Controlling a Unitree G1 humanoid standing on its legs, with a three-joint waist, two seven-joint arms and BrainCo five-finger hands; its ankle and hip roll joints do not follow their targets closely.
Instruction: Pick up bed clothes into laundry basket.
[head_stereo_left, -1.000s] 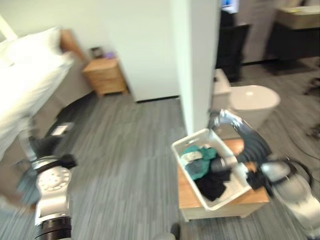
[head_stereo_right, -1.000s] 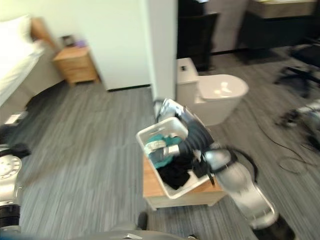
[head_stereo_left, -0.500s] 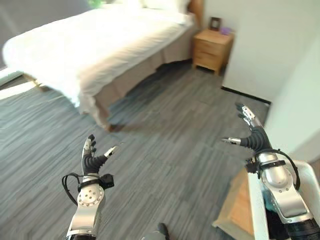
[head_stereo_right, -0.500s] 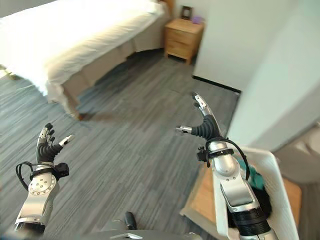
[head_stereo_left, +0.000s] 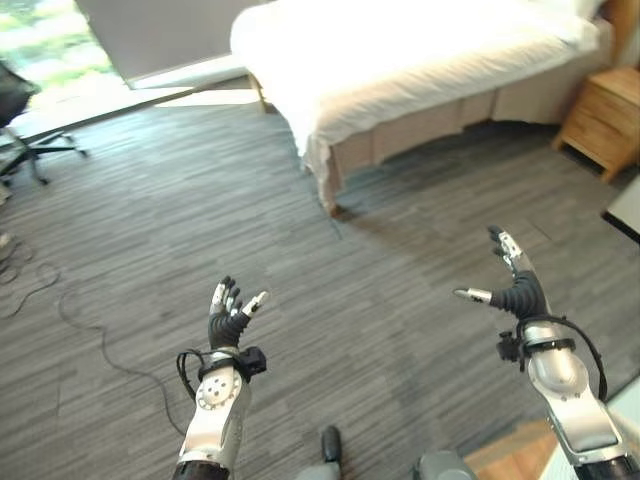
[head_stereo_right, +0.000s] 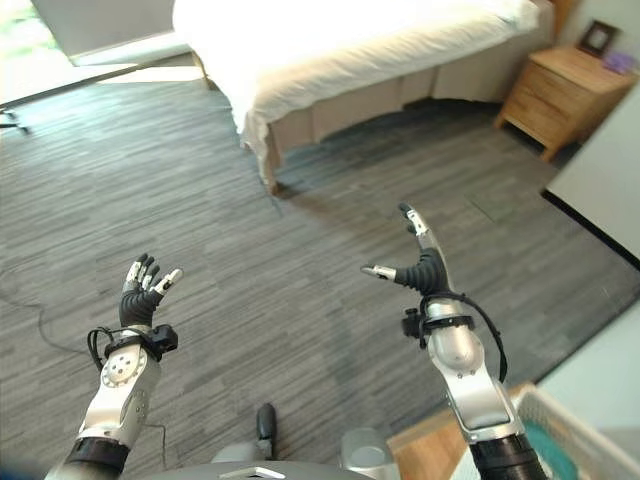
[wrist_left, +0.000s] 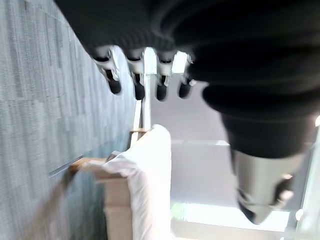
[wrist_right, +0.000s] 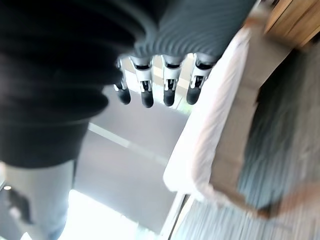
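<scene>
With the left hand (head_stereo_left: 228, 318) and right hand (head_stereo_right: 424, 268) both raised, spread and empty, the bed (head_stereo_left: 420, 60) is well ahead of them and the basket (head_stereo_right: 560, 440) low behind the right hand, so a hasty reach could be judged to fall short.

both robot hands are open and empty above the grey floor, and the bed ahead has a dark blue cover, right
Not quite. The bed has a white cover, not dark blue, as the left eye view shows. The left robot hand and right robot hand are indeed open and empty above the grey floor.
</scene>
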